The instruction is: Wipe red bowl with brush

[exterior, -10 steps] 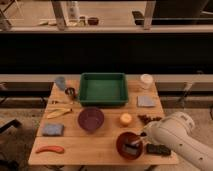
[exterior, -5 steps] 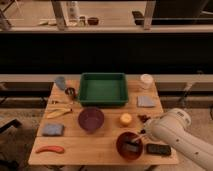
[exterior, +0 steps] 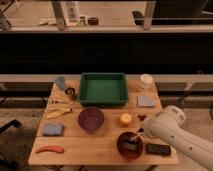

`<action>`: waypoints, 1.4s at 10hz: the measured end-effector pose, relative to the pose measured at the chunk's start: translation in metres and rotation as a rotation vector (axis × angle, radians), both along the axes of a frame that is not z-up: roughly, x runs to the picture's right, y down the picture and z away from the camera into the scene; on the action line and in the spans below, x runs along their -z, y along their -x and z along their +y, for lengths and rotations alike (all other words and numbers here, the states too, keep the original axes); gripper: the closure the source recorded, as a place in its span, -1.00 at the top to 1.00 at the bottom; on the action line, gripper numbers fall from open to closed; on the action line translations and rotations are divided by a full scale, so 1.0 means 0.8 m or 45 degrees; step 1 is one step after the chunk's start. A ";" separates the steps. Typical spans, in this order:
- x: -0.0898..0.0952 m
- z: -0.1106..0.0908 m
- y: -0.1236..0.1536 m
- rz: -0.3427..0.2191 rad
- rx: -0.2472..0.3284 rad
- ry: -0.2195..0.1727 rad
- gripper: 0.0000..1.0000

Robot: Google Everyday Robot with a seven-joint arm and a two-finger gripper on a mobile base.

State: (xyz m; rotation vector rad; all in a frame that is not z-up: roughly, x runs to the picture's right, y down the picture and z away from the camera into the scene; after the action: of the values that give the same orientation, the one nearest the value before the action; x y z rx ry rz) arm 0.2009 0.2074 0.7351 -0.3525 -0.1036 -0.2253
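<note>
The red bowl (exterior: 131, 148) is found near the front edge of the table (exterior: 90, 144), with the brush (exterior: 132, 144) inside it below the gripper (exterior: 139, 132), which is shut. The brush is judged light, best held by its stiff handle.

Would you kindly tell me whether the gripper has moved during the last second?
Yes. The gripper has shifted left, away from the flat black block, and now sits over the red bowl.
</note>
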 end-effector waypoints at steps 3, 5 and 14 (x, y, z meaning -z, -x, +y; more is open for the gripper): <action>0.004 0.006 0.031 -0.044 0.025 0.004 -1.00; 0.015 0.012 0.045 -0.074 0.032 0.002 -1.00; 0.035 0.021 0.020 -0.009 0.036 -0.010 -1.00</action>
State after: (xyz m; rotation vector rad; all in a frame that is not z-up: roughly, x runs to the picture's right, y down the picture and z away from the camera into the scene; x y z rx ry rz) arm 0.1852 0.2239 0.7074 -0.3455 -0.1043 -0.2551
